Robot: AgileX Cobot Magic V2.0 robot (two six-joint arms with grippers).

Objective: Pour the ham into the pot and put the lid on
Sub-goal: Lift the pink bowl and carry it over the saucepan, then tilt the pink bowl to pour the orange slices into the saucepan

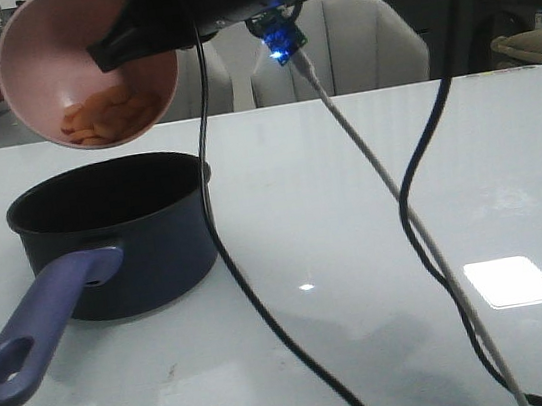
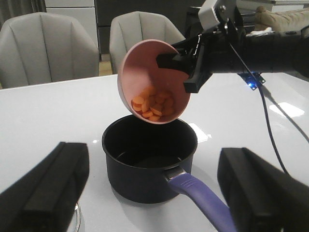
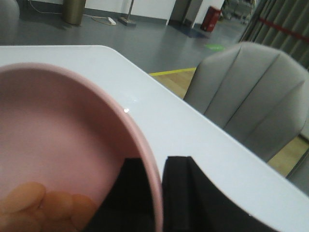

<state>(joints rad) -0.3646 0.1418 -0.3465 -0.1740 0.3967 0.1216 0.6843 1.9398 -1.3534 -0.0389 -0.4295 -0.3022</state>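
My right gripper is shut on the rim of the pink bowl, one finger inside and one outside. It holds the bowl tilted above the pot. The orange-pink ham lies heaped at the bowl's low side. In the left wrist view the bowl with ham hangs over the dark, empty-looking pot, held by the right gripper. In the right wrist view the right gripper clamps the bowl above the ham. My left gripper is open and empty, near the pot's handle. Only a sliver of the lid's metal rim shows.
The pot's purplish-blue handle points toward the table's front left. Black and grey cables hang across the middle of the front view. Grey chairs stand behind the white table.
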